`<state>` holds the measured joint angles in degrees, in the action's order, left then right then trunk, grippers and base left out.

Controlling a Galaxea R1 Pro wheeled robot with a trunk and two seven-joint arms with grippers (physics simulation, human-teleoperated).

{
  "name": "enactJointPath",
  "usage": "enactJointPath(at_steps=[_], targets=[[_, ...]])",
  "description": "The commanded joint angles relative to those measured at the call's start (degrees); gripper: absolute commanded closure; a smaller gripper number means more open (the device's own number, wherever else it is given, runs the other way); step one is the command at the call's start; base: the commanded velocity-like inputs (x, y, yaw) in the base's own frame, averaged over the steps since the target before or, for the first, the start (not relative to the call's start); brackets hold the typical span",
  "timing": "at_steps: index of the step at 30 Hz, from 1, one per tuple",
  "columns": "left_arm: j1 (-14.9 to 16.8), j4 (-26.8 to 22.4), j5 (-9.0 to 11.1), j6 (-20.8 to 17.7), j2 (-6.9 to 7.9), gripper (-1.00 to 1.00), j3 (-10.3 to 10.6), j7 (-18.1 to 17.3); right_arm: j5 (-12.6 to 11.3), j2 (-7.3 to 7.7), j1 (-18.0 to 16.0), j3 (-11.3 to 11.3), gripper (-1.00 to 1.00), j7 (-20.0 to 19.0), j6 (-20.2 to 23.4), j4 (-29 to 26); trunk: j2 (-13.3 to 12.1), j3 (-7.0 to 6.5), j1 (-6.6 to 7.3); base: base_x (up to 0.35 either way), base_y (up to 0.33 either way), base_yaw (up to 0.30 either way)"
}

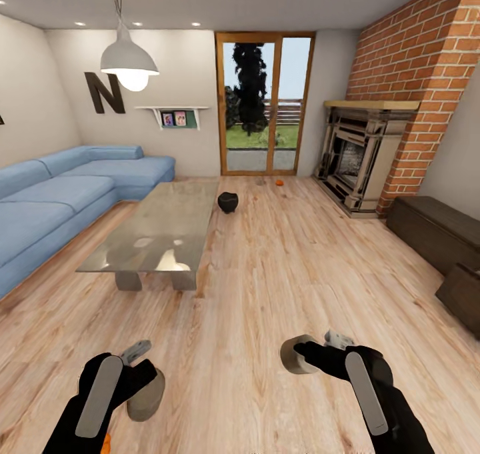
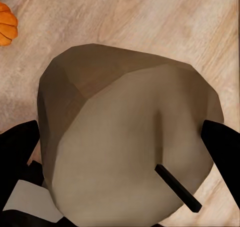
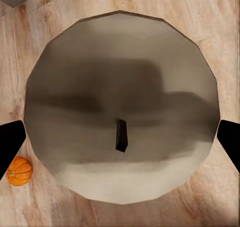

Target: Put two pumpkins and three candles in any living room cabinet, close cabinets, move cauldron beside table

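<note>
Each gripper, left (image 1: pixel 137 382) and right (image 1: pixel 313 355), is carrying a candle (image 1: pixel 147 395) toward the cabinet (image 1: pixel 435 231); pumpkin (image 1: pixel 280 183) remaining; cauldron (image 1: pixel 228 202) sitting near table (image 1: pixel 160 231).

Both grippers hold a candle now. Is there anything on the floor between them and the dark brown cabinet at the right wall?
Nothing visible stands in the way. Bare wooden floor lies between the grey-beige candles (left, right) and the long dark-brown cabinet. The glass-topped table and black cauldron stand off to the left.
</note>
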<state>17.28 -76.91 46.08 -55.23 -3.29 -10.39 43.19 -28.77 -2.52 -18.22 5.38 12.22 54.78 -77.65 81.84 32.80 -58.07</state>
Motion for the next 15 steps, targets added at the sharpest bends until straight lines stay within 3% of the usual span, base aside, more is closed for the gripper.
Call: enactJointPath(at_steps=[1,15], targets=[[0.0,-0.1,0.5,-0.2,-0.04,1.00,0.0,0.6,-0.8,-0.04,-0.1,0.1,1.00,0.5,0.1,0.0,0.0,0.12,0.00,0.000,0.000,-0.215],[0.0,-0.1,0.5,-0.1,-0.05,1.00,0.2,0.6,-0.8,0.05,-0.1,1.2,1.00,0.5,0.0,1.6,0.0,1.08,0.00,0.000,0.000,-0.198]])
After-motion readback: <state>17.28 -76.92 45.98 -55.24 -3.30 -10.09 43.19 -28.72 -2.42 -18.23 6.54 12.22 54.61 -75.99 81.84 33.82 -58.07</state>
